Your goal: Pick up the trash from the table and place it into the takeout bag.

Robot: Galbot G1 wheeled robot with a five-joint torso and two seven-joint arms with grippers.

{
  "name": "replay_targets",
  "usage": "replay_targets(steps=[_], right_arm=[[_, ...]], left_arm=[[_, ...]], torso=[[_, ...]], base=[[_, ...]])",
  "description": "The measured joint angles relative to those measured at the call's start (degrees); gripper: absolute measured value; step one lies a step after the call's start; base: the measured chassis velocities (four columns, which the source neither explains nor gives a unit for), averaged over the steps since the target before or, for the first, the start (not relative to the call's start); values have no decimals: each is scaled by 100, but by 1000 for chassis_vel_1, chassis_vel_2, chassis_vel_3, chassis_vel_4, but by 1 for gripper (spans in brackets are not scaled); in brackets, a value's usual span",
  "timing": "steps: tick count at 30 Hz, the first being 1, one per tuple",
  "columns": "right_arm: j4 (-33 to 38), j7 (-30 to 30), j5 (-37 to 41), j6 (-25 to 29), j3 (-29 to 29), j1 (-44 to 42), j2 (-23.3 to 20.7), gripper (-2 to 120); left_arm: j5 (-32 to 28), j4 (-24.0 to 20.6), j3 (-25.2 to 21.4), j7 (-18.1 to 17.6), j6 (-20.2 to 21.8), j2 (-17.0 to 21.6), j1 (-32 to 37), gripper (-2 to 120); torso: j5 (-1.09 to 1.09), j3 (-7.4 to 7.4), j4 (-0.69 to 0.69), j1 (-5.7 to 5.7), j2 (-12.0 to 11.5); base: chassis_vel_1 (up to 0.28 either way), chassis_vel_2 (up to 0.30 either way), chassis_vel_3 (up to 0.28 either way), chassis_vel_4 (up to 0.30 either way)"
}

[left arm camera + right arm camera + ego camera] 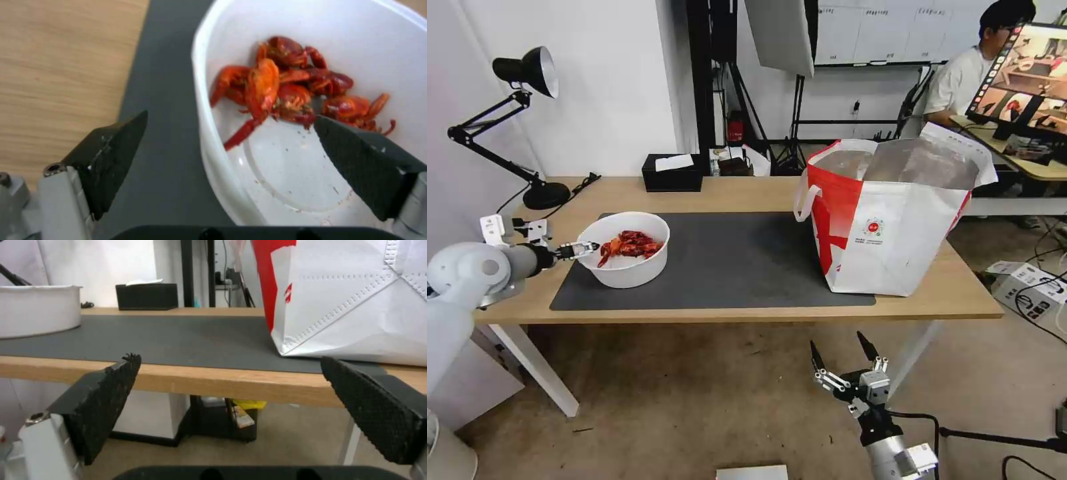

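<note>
Bowl [624, 265] of shells on the mat, bag [894, 220] well apart.
Left gripper [229, 125] straddles the bowl's rim, jaws spread; right gripper [840, 357] hangs open in front of the table [747, 190].

A smooth, slightly glossy white plastic bowl [231, 186] holds shiny red crayfish shells [293, 86] and sits on a matt dark-grey mat [740, 260] over a light wood-grain table [747, 190]. At the right of the head view, the takeout bag [894, 233] looks like creased white and red paper-like sheet with stitched seams and a crinkled silver foil lining. In the wrist views, the gripper pads [378, 406] are matt black with a rough, knurled texture.
</note>
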Motion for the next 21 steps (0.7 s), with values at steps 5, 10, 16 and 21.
replay_targets(steps=[5, 10, 16, 21], right_arm=[[0, 0, 0, 0, 0, 0, 0, 100], [0, 0, 0, 0, 0, 0, 0, 100], [0, 0, 0, 0, 0, 0, 0, 100], [0, 0, 0, 0, 0, 0, 0, 100]], left_arm=[[3, 20, 88, -11, -14, -45, 2, 100], [2, 31, 141, -26, -18, -37, -44, 97], [-9, 40, 231, -39, -24, -12, -100, 74], [-8, 33, 262, -38, -36, -12, -94, 59]], torso=[[0, 0, 0, 0, 0], [0, 0, 0, 0, 0], [0, 0, 1, 0, 1], [1, 0, 0, 0, 1]], base=[[0, 0, 0, 0], [0, 0, 0, 0], [0, 0, 0, 0], [0, 0, 0, 0]])
